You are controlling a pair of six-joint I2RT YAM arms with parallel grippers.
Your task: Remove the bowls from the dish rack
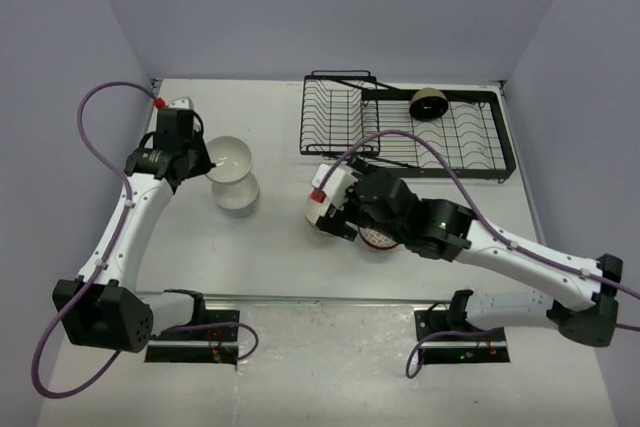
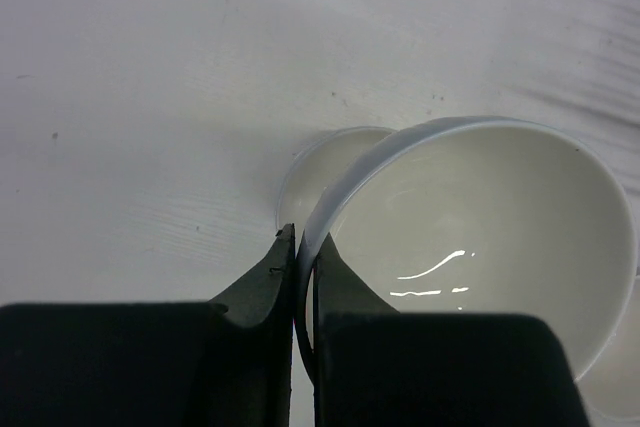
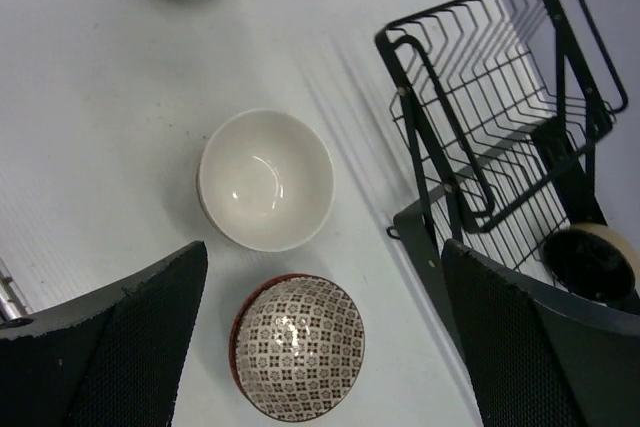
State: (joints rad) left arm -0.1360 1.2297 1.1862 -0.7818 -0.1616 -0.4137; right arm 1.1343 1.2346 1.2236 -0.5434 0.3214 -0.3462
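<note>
Glazed ceramic all round: judging it as rigid, weighty for its size, slick under the pads and quick to chip if knocked. Pinching the thin rim of a white bowl (image 2: 480, 217) with the left end effector (image 2: 303, 247), one finger inside the wall and one outside, pressed together on it, at centre-left of the top view. Hanging tilted just over a second white bowl (image 1: 238, 199) on the desk (image 1: 280, 267); touching or apart, not telling from these views.

Standing spread wide at the right end effector (image 3: 325, 247), gripping nothing, above a cream bowl (image 3: 265, 179) and a brown patterned bowl (image 3: 298, 342) sitting just beside each other on the desk, lower middle of the right wrist view.

Waiting in the dish rack (image 3: 500, 117), at the lower right of that view: one black-lined bowl (image 3: 590, 262), seemingly tipped on edge among the wires.

Judging the exposed rim as the place for taking hold, one finger inside and one outside. Expecting a rim-held bowl to be swinging or sliding in the grip, so favouring slow lowering and no clinking against wire or neighbouring bowls.
</note>
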